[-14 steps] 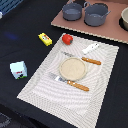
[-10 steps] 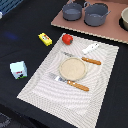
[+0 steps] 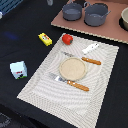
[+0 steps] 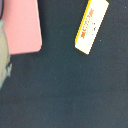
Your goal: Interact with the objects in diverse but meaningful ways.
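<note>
Exterior view: dark table w/ a striped mat (image 3: 40, 85). Tan plate (image 3: 73, 68) mid-mat, red pepper (image 3: 67, 38) and white piece (image 3: 90, 48) at the mat's far edge. Yellow box (image 3: 45, 38) just off the mat beside the pepper, carton (image 3: 18, 70) towards the exterior view's left. Grey pots (image 3: 86, 11) at back. Only a tip of my gripper is in this view.

Wrist view: dark surface, yellow box (image 4: 91, 25) tilted (red print up), pink slab (image 4: 20, 27) well apart from it. My fingers are mostly out of shot, so can't tell if they're spread.

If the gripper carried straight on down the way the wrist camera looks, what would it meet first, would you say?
Probably the bare dark tabletop. The yellow box lies off to one side of that line. The gripper itself is only partly in view, so this is a guess.
</note>
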